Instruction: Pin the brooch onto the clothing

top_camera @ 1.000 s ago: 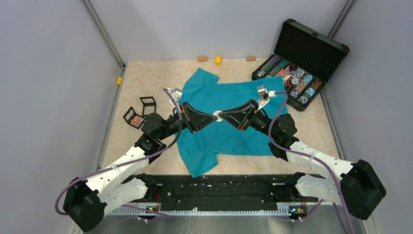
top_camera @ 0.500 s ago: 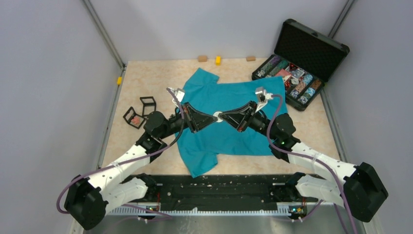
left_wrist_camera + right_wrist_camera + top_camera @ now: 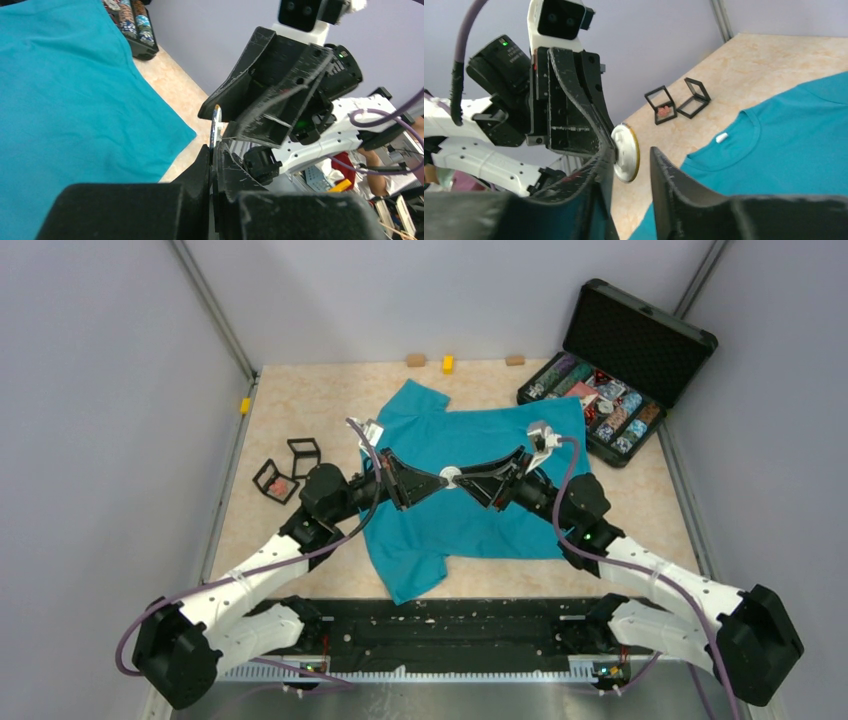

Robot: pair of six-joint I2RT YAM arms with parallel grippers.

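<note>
Probably light, stiff and slippery, the brooch (image 3: 625,152) (a white gold-rimmed disc, best pinched across its faces) sits above the teal T-shirt (image 3: 784,145), clamped in the left pincer (image 3: 214,150), the right pincer (image 3: 630,157) parted around it.

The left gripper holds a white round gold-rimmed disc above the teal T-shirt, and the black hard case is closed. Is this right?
No. The black hard case stands open, its lid raised; the top view shows it. The left gripper does hold the white round disc above the teal T-shirt.
</note>
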